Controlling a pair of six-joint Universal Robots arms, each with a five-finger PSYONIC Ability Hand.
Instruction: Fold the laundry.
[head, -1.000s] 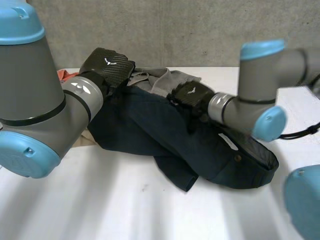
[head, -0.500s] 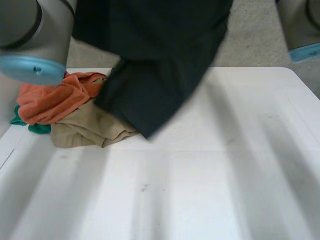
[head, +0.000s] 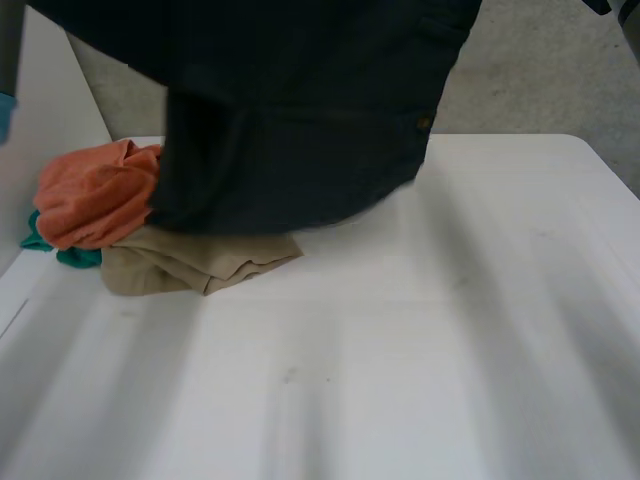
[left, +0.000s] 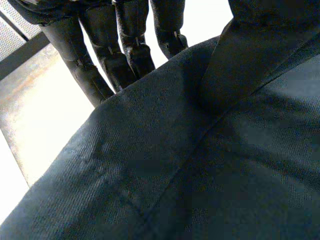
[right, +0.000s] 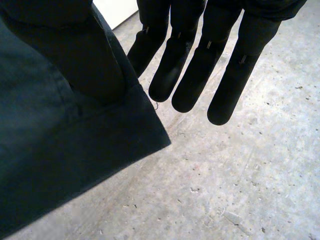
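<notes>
You have the dark navy woven garment (head: 300, 130) up off the white table (head: 450, 350), hanging as a broad curtain between the two hands, with its long axis running side to side across the far part of the table. Your left hand (left: 125, 50) is clamped on it. Its fingers lie behind the cloth's upper edge, and what looks like the thumb bears on the front beside a seam. Your right hand (right: 210, 55) pinches a hemmed corner, with the thumb on one face and the straight fingers just past the edge on the other. In the head view the garment's lower edge hangs low over the heap at the far left, where a crumpled orange cloth (head: 90, 195), a tan folded cloth (head: 200, 265) and a scrap of teal cloth (head: 70, 257) lie together. It overlaps the tan one there, and you cannot tell whether it touches. The bare stretch of table lies nearer you and to your right of that heap. So the lay-down probably means carrying both hands toward you and rightward, keeping them level so the lower edge lands first and clear of the heap. The right hand's grip is only on the corner, so it is the one more likely to slip.
</notes>
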